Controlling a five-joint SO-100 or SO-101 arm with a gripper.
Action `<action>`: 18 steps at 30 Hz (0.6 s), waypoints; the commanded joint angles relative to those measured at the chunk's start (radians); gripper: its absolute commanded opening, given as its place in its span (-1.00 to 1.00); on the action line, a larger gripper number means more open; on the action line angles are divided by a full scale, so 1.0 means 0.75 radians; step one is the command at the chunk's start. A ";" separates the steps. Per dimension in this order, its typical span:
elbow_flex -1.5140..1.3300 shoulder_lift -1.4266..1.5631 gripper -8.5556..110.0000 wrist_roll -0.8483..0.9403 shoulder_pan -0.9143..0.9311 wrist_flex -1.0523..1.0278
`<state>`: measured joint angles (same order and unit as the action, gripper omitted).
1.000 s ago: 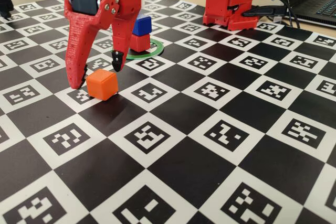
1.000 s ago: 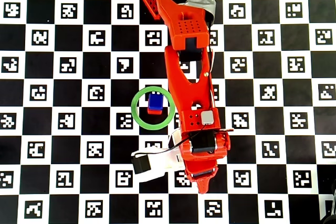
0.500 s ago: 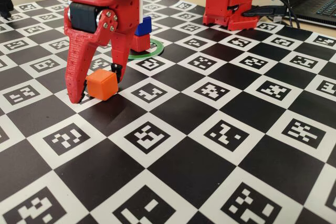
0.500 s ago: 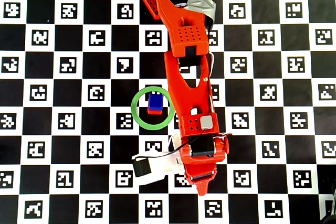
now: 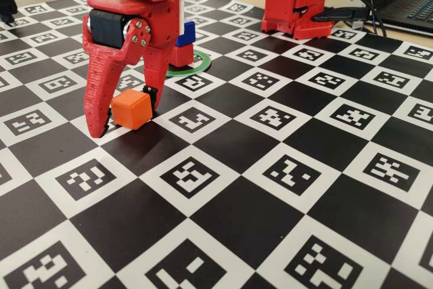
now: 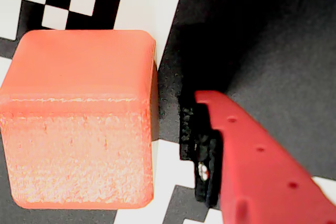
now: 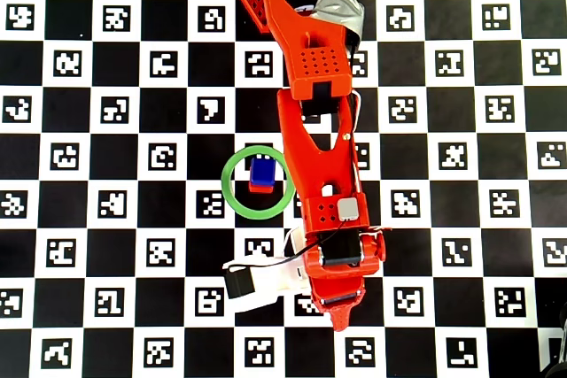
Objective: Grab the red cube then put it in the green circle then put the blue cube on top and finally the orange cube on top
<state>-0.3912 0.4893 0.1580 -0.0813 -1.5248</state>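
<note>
The checkerboard mat (image 5: 284, 187), printed with black squares and coded markers, covers the table. The red arm (image 7: 314, 148) reaches down the board in the overhead view, its wrist hiding the orange cube from that camera. The gripper (image 5: 127, 114) stands with both fingertips at mat level, jaws spread and straddling the orange cube (image 5: 130, 109). In the fixed view the cube sits on the mat between the fingers. The wrist view shows a narrow gap between the orange cube (image 6: 79, 119) and the black-padded fingertip (image 6: 202, 150) beside it; contact on the other side cannot be judged. The green circle (image 7: 229, 190) lies flat just behind the gripper. Inside it the red cube (image 5: 180, 55) rests on the mat, with the blue cube (image 5: 185, 34) stacked on top.
</note>
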 commanded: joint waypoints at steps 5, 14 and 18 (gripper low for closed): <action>0.108 0.057 -0.53 0.000 0.012 0.016; 0.115 0.070 -0.66 0.008 0.002 -0.002; 0.117 0.102 -0.67 0.008 -0.002 -0.020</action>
<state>-0.3912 0.4893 0.1580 -0.0813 -1.5248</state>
